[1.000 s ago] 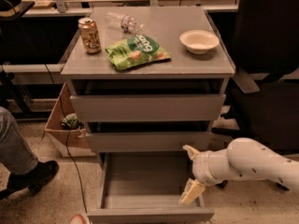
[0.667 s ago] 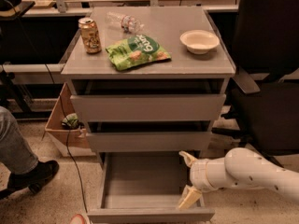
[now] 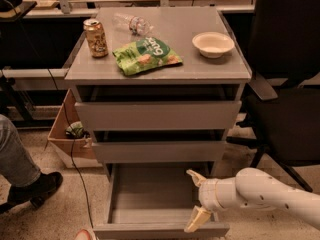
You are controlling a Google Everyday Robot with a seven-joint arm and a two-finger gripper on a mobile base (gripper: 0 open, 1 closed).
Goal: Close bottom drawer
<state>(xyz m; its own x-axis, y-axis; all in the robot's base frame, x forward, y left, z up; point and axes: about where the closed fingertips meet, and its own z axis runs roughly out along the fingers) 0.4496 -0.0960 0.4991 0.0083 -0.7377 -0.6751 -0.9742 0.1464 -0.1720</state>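
The grey cabinet [image 3: 157,74] has three drawers. The bottom drawer [image 3: 150,194] is pulled well out and shows a bare grey tray; its slim front [image 3: 160,230] lies at the lower edge of the view. My gripper [image 3: 196,199] is open, on a white arm that comes in from the lower right. Its fingers [image 3: 196,220] spread one above the other, over the drawer's right front corner. The lower finger is at the drawer front's top edge. The upper finger hangs over the tray. The top and middle drawers look slightly open.
On the cabinet top lie a can [image 3: 95,37], a green snack bag [image 3: 146,55], a clear plastic bottle [image 3: 132,22] and a white bowl [image 3: 213,44]. A black office chair [image 3: 285,84] stands right. A cardboard box [image 3: 67,139], a cable and a person's leg [image 3: 20,169] are left.
My arm has moved down and a little left, bringing the gripper further over the open drawer's right front corner. The drawer has not visibly moved.
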